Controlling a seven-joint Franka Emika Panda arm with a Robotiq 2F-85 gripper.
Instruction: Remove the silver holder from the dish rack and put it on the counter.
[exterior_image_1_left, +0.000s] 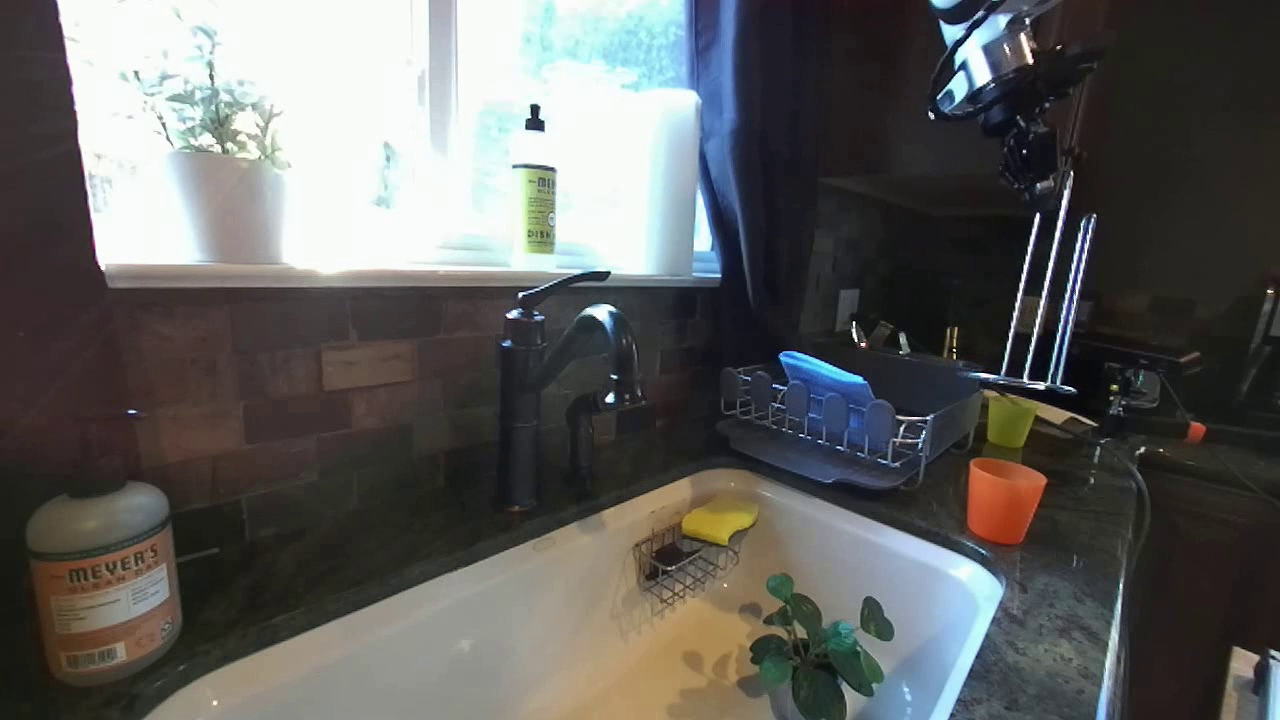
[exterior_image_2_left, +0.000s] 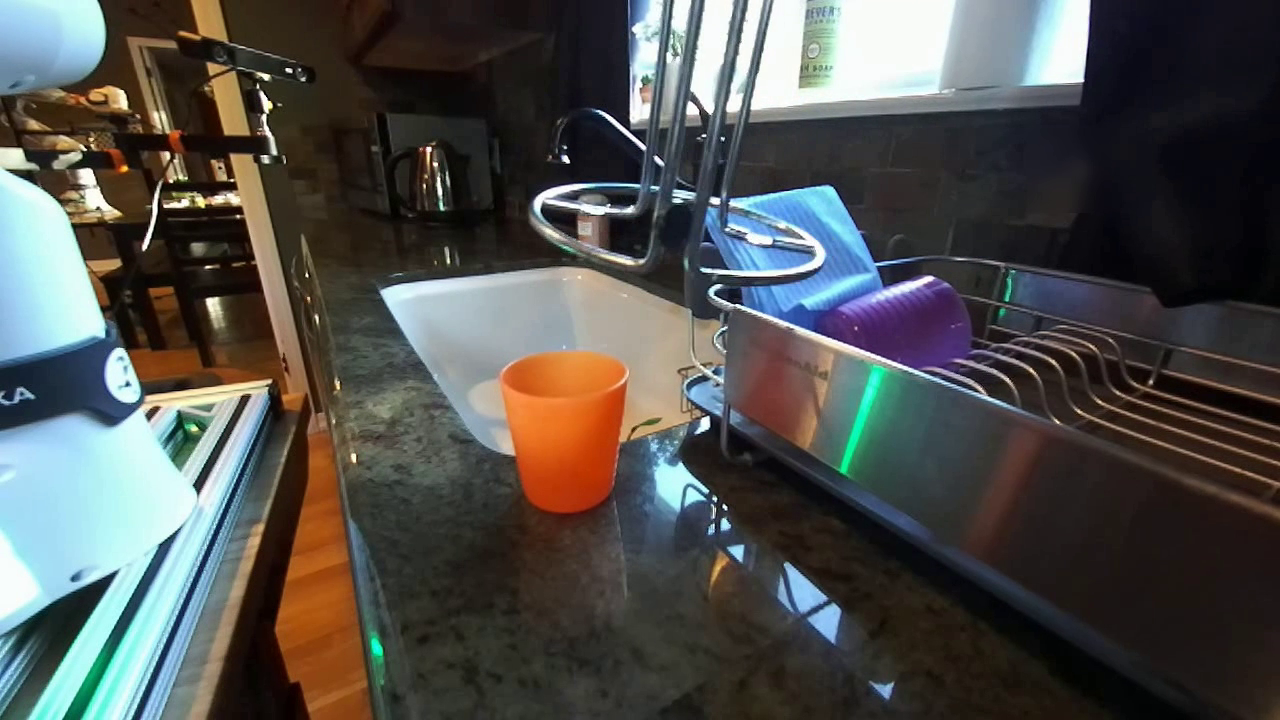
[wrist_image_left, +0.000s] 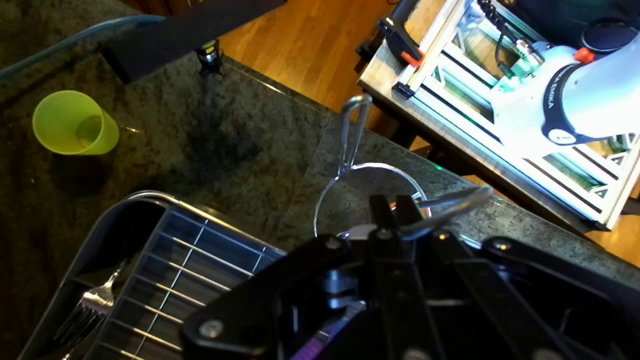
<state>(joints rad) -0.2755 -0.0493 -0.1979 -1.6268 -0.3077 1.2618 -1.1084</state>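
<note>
We judge the task to be past its midpoint. Removal appears done: the silver holder (exterior_image_1_left: 1072, 300) is out of the dish rack (exterior_image_2_left: 1000, 490), its rods hanging close to upright in the upper right of an exterior view. The gripper (wrist_image_left: 395, 207) is clenched on the holder's upper end, its jaws close together; we take it to be bearing the full weight, since no support shows underneath. Placement is not done. At the upper centre of an exterior view, the round base hangs higher than the orange cup (exterior_image_2_left: 565, 435), with open air between it and the counter (exterior_image_2_left: 450, 600). In the wrist view the base, partly hidden, lies near the centre of the frame against the counter, with the rack to the lower left. What remains, in our judgement, is to lower the holder until its base sits flat, let go and withdraw. We note no such concern as a cup underneath: dark counter shows through the base in the wrist view, so a sideways shift should not be needed before lowering.
</note>
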